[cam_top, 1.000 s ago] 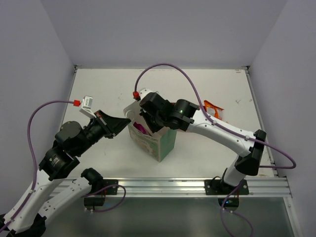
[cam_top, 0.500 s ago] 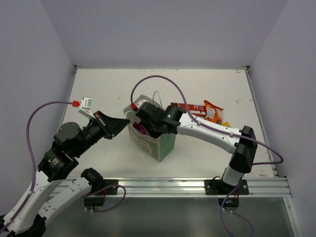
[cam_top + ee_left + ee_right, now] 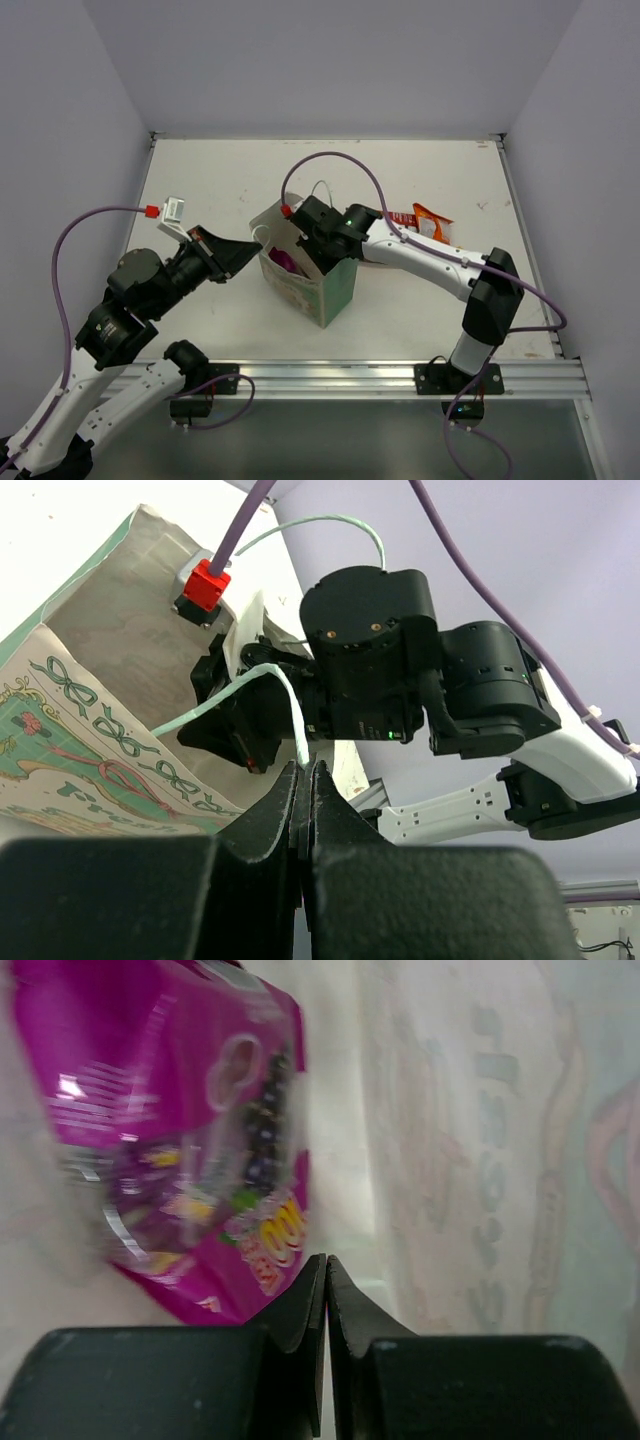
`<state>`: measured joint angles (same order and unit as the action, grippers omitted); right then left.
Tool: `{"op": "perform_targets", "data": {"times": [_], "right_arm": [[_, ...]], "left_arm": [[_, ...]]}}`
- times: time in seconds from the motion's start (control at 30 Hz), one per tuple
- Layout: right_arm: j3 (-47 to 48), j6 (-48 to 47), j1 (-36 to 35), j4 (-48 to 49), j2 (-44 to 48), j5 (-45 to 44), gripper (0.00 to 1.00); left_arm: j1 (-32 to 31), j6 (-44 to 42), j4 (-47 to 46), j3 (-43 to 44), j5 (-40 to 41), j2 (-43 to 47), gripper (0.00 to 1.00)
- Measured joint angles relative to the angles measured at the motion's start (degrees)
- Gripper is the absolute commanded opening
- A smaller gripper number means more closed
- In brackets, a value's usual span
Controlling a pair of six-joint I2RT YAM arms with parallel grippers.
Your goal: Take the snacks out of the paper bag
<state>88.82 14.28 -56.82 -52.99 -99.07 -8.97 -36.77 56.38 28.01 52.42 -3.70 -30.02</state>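
The paper bag (image 3: 327,292) stands upright at the table's middle, mouth open; its patterned face shows in the left wrist view (image 3: 70,740). My left gripper (image 3: 254,243) is shut on the bag's thin string handle (image 3: 288,694), its jaws (image 3: 306,772) pressed together on the string at the bag's left rim. My right gripper (image 3: 301,252) reaches down inside the bag and its jaws (image 3: 326,1260) are shut with nothing between them. A magenta snack packet (image 3: 170,1130) lies in the bag just left of those tips; it also shows from above (image 3: 286,262).
A red-and-white packet (image 3: 404,217) and an orange packet (image 3: 433,222) lie on the table right of the bag, behind my right forearm. The bag's inner wall (image 3: 490,1120) is close on the right of my right gripper. Walls enclose the table on three sides.
My right gripper has gone down from above the bag's mouth into the bag, its arm lowering. The left gripper has kept its hold on the handle.
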Motion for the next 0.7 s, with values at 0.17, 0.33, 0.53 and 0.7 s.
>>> {"op": "perform_targets", "data": {"times": [0.17,0.33,0.53,0.7], "right_arm": [[-0.94,-1.60,0.83,-0.09,-0.59,0.85,0.07],[-0.98,-2.36,0.68,0.04,-2.45,1.11,0.09],[-0.98,-2.86,0.63,0.11,-2.93,1.03,0.17],[-0.98,-3.23,0.63,0.00,-2.93,0.98,0.17]], "left_arm": [[0.00,0.00,-0.04,0.02,0.07,0.00,0.00],[0.00,0.00,-0.09,0.31,0.04,-0.15,0.00],[0.00,0.00,-0.09,0.52,0.00,-0.48,0.00],[0.00,0.00,-0.09,0.52,0.00,-0.50,0.00]]}}
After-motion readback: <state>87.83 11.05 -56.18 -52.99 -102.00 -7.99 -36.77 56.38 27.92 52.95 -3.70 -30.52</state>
